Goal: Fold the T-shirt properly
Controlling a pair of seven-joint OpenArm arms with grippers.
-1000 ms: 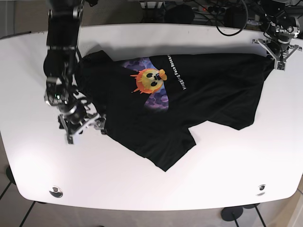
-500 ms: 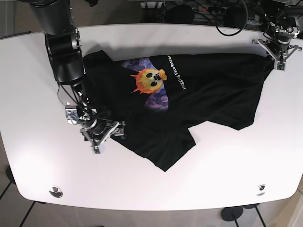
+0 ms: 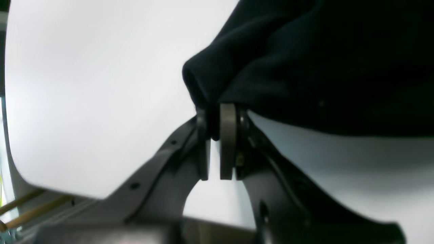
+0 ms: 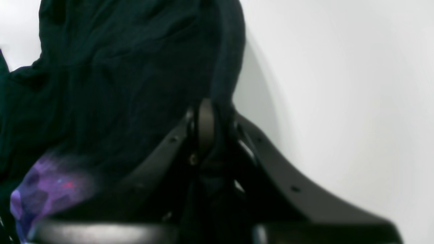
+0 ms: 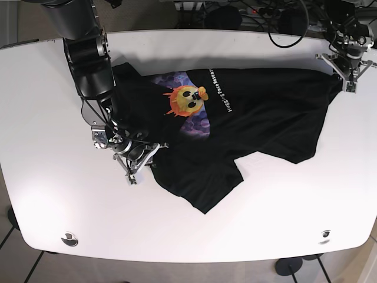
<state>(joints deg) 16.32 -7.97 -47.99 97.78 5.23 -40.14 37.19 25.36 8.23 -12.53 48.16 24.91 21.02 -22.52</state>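
T-shirt (image 5: 247, 118), black, lies spread across the middle of the white bench (image 5: 194, 236), print side up: an orange sun-like face (image 5: 187, 100) over a purple patch, with a line of white lettering (image 5: 219, 88) running beside it. The cloth is rumpled and only partly laid out; one pointed corner reaches toward the near edge of the bench, and a stepped hem sits to its right in the base view.

At the far right corner of that view, the left pincer (image 5: 349, 71) sits at the shirt's edge. Its wrist camera shows the two fingers drawn nearly together with a bunched fold of black fabric (image 3: 237, 78) pinched at their tips, the bench white beneath.

On the base view's left, the right pincer (image 5: 140, 158) is down at the shirt's edge, with its arm (image 5: 88, 59) reaching over the sleeve side of the garment. The right wrist view shows its fingers closing on a rolled ridge of dark cloth (image 4: 223, 61) that rises up from between them, with a blur of purple print (image 4: 44, 189) at lower left.

No containers appear on the bench.
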